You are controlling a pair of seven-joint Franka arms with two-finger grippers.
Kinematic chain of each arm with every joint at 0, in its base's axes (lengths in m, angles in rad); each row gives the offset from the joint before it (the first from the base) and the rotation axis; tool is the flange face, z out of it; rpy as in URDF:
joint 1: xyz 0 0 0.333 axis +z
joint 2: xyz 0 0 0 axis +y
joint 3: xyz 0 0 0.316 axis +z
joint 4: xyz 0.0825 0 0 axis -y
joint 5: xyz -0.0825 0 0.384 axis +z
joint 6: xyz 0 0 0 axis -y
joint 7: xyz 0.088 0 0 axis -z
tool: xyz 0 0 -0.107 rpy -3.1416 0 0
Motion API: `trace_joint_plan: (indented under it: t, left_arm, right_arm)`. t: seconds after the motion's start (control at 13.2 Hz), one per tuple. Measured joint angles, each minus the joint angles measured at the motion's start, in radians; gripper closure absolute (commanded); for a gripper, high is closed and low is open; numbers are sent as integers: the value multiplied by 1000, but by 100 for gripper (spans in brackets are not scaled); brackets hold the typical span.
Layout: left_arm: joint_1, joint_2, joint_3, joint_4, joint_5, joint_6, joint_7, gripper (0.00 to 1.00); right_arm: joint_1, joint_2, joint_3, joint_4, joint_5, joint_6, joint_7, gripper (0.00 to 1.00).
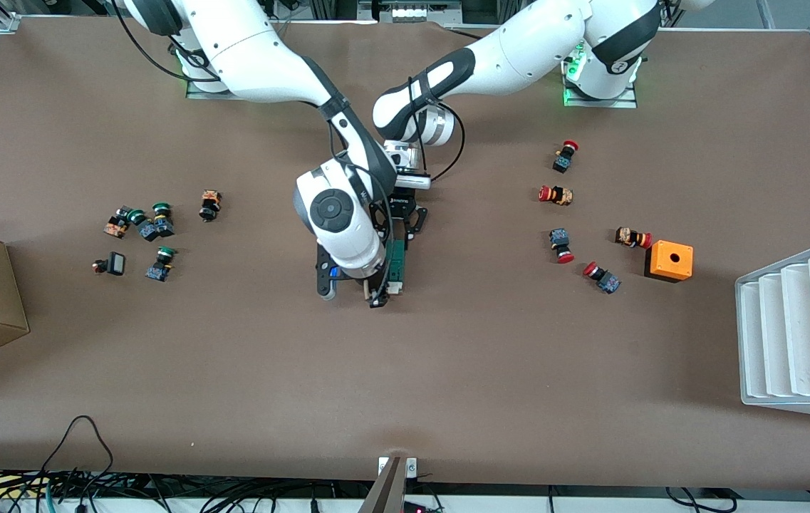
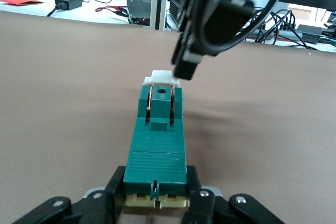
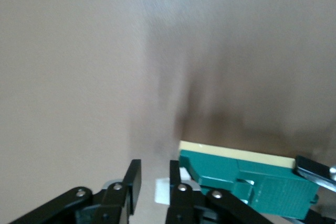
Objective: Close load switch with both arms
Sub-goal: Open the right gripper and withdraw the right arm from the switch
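The load switch [image 2: 156, 145] is lying mid-desk [image 1: 447, 356], its long axis running toward the front camera. The left end effector [image 2: 156, 195] is clamping the end away from the camera; the right end effector [image 3: 155, 182], fingers nearly closed and grasping nothing, is hovering at the white tab [image 2: 164, 77] end, better placed to press it.
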Motion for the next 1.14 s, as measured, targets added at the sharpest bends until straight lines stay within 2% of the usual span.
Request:
trace_joint_plan:
  t: [0.08,0.3,0.68,0.83,0.99,1.14]
  left_arm:
    - [0,0,0,1,0,0,0,0]
    - [-10,0,-2,17,0,1,2,0]
    - [-1,-11,-2,39,-5,1,44,0]
    - [17,-24,-16,42,-40,3,90,0]
    - [66,-38,-71,44,-96,10,172,0]
    - [179,-44,-192,46,-166,14,319,0]
  right_arm:
    - [-22,-11,0,12,0,-28,-14,2]
    - [-103,-96,7,22,0,-149,-145,1]
    - [-273,-289,37,-36,0,-362,-560,1]
    - [-337,-361,42,-67,0,-453,-753,1]
    - [-405,-440,43,-102,0,-555,-955,1]
    - [-466,-521,45,-142,-6,-644,-1146,1]
